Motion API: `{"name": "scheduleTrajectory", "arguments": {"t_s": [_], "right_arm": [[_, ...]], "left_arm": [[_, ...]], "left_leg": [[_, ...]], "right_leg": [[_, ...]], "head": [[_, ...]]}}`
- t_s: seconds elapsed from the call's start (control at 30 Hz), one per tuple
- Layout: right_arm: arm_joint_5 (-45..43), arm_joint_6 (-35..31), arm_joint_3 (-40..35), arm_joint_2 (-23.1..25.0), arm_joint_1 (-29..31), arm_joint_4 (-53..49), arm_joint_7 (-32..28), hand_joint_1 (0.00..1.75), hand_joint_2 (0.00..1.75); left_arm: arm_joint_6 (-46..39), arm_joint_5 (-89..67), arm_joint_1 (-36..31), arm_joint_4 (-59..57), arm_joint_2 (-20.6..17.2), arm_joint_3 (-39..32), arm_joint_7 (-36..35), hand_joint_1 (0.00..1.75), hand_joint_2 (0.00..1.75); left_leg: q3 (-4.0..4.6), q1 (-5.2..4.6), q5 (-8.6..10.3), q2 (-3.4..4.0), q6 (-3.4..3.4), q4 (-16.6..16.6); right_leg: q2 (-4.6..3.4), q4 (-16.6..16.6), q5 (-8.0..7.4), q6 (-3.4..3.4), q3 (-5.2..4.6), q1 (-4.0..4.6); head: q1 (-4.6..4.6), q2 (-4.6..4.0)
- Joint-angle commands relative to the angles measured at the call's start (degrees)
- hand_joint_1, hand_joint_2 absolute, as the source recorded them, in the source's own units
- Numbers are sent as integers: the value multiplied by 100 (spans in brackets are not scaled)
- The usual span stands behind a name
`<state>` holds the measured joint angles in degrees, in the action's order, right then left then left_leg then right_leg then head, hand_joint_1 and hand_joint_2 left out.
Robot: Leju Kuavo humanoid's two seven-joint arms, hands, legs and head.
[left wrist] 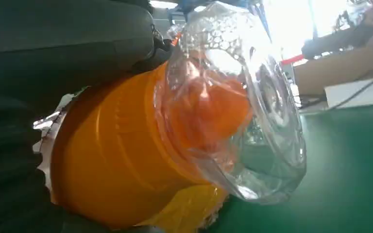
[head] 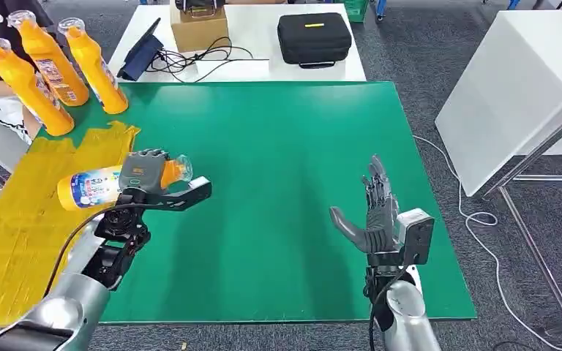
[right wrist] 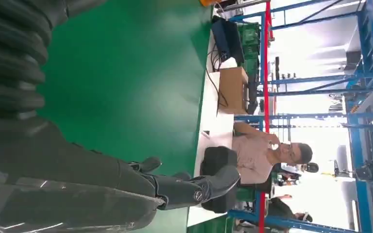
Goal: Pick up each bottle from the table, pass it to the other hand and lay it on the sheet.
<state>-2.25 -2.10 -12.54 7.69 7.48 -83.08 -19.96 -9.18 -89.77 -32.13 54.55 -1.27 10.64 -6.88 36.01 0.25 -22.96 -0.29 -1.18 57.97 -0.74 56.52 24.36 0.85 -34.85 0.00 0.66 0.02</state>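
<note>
The right hand (head: 377, 216) is nearest, raised over the green table (head: 293, 146) with its fingers (head: 377, 191) straight and close together, thumb stuck out toward the left hand; it holds nothing and touches nothing. The right wrist view shows those fingers (right wrist: 194, 187) extended above the green surface.

The left hand (head: 146, 175) grips an orange bottle (head: 95, 186) lying sideways, fingers wrapped over its upper part. The labelled base juts out past the fingers on the outer side, above the yellow sheet (head: 22, 219); the clear cap (head: 183, 168) juts out on the inner side, toward the right hand. In the left wrist view the clear cap (left wrist: 243, 97) and orange shoulder fill the space just beyond the hand.

Well beyond the left hand's fingers, three more orange bottles (head: 51, 62) stand upright at the table's far corner. Farther still, a white table (head: 263, 29) carries a black case (head: 314, 38), a cardboard box (head: 199, 25) and cables.
</note>
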Motion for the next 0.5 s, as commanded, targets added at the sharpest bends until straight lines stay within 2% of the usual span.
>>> {"name": "scheduleTrajectory", "arguments": {"t_s": [0.03,0.07,0.13,0.27,0.37,0.5], "right_arm": [[44,-78,166,84,468,594,108,0,175],[52,-76,139,95,519,627,135,0,175],[56,-83,113,100,559,636,156,0,175],[80,-125,98,93,653,648,231,0,175],[83,-125,85,80,716,718,241,0,175],[102,-137,10,54,826,827,262,0,175]], "left_arm": [[429,-23,-740,-2127,-159,1,19,175,175],[371,44,-814,-2386,-174,-101,67,175,175],[303,81,-918,-2732,-208,-212,79,175,175],[375,291,-1015,-3253,-293,-575,137,175,175],[374,266,-1029,-3386,-326,-639,60,175,175],[174,115,-1010,-3476,-381,-726,-171,175,175]], "left_leg": [[-17,1,-7,2,3,0],[-51,3,-19,5,7,1],[-18,2,-6,6,4,-2],[-26,1,-10,14,6,-5],[-15,1,-4,11,6,-4],[-43,2,-18,15,8,-2]], "right_leg": [[1,0,7,2,19,0],[6,-2,18,4,54,2],[-2,-3,4,1,19,0],[-7,-3,6,0,25,0],[-6,-2,4,1,15,1],[-8,-1,16,3,42,3]], "head": [[-2,0],[-2,0],[-2,0],[-2,0],[0,0],[0,0]]}}
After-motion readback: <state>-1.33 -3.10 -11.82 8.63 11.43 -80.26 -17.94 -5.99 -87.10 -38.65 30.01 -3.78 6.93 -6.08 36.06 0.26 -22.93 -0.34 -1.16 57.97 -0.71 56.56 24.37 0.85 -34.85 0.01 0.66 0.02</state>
